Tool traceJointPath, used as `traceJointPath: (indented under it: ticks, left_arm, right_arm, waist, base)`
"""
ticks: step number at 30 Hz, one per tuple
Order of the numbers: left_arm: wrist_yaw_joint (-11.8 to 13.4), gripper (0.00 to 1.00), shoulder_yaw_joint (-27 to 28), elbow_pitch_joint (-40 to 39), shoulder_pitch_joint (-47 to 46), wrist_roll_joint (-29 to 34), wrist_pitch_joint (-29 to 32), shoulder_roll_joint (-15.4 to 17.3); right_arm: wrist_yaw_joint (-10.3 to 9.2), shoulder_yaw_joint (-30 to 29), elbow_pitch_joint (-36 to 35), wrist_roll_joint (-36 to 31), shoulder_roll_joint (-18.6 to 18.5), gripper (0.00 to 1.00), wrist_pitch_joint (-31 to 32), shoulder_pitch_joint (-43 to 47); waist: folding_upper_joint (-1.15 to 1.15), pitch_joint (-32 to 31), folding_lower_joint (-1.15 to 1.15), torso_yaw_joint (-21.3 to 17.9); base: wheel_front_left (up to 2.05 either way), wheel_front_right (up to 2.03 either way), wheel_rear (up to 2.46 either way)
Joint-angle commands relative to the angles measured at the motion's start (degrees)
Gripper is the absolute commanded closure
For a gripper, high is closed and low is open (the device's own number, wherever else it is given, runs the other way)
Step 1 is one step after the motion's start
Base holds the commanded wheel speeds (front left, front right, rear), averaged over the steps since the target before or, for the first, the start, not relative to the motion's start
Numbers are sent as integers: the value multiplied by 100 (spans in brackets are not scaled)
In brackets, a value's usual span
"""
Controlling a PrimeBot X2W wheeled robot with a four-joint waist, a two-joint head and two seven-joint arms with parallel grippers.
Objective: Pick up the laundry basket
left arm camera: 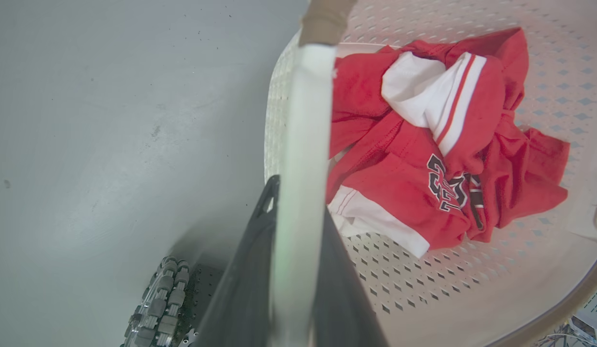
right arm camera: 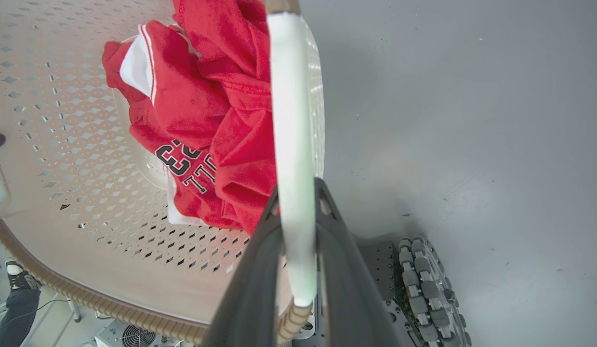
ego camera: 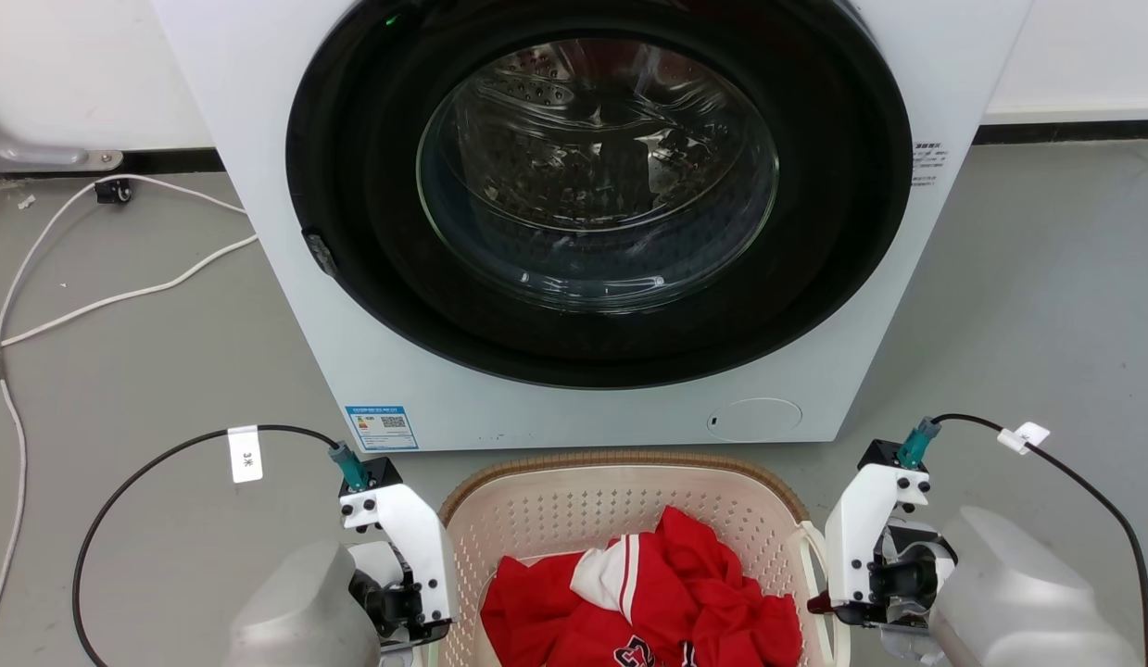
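Note:
The laundry basket, cream and perforated with a brown woven-look rim, lies just in front of me at the bottom of the head view. A red and white jersey is crumpled inside it. In the left wrist view my left gripper is shut on the basket's white left handle, one dark finger on each side. My right gripper grips the white right handle the same way. In the head view both wrists flank the basket, left and right.
A white washing machine with a round glass door stands directly behind the basket. White cables trail over the grey floor at the left. My base's roller wheels sit below each handle. A person's leg and shoe show beyond the basket's rim.

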Motion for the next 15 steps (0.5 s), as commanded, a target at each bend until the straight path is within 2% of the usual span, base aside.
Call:
traceJointPath:
  ticks: [1,15]
  left_arm:
    - [-5,100,9,-42,-38,-59,-46,-48]
    - [4,100,-33,-42,-42,-107,-66,-57]
  right_arm:
    - [14,-25,-16,-27,87,100,18,67]
    - [14,-176,-15,-170,92,100,34,75]
  waist:
    - [0,-1,0,-1]
    - [0,6,0,12]
  base:
    - [0,0,0]
    - [0,0,0]
